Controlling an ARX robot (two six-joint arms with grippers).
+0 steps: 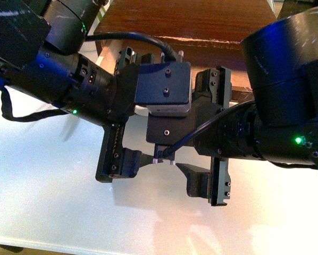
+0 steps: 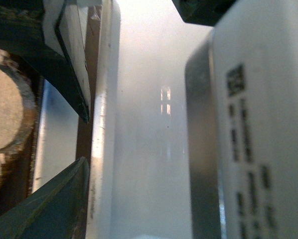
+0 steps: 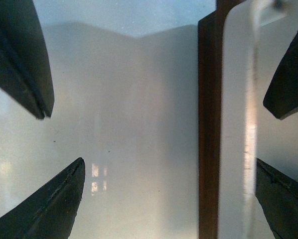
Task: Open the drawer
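One glossy white tabletop point(image 1: 52, 212) is filling the front view, with glare washing out its lower right. Two black arms are crossing at centre, hiding most of one brown wooden cabinet point(image 1: 191, 18) along the top edge. One drawer point(image 3: 209, 149) is showing as a dark-brown strip right of centre in the right wrist view, and I can't tell how far out it is sitting. Its one white bar handle point(image 3: 248, 139) is blurring beside it. The left gripper point(image 1: 130, 106) and right gripper point(image 1: 207, 133) are both gaping wide, gripping nothing.

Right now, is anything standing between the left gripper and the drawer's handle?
Nothing visible does. The left gripper has its jaws open right at the white bar handle of the drawer, with no object between them.
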